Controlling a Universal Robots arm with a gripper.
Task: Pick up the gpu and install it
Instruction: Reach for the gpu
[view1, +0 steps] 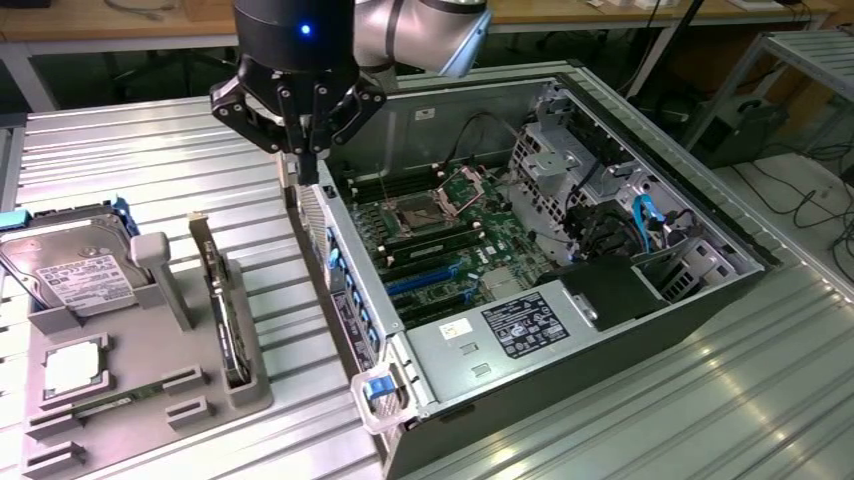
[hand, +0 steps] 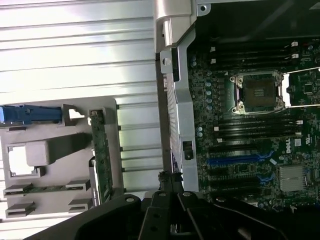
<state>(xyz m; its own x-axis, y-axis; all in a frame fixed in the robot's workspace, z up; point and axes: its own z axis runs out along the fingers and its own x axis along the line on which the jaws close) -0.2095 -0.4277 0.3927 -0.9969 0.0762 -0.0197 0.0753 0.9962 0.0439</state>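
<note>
just under the tool (view1: 310, 176), whose fingers are sitting together on nothing, the open computer case (view1: 601, 390) is showing its side wall. beyond the tool, toward the exterior view's left, the gpu (view1: 223, 300) is standing on edge in a grey holder (view1: 134, 392) on the ribbed surface (view1: 134, 150), well apart from the tool.

White "DELL" logo (hand: 288, 146) read on the motherboard (hand: 240, 125), beside the processor socket (hand: 257, 92). Hard drive label (view1: 88, 287), at nine o'clock from the computer case (view1: 461, 360): print unreadable.
</note>
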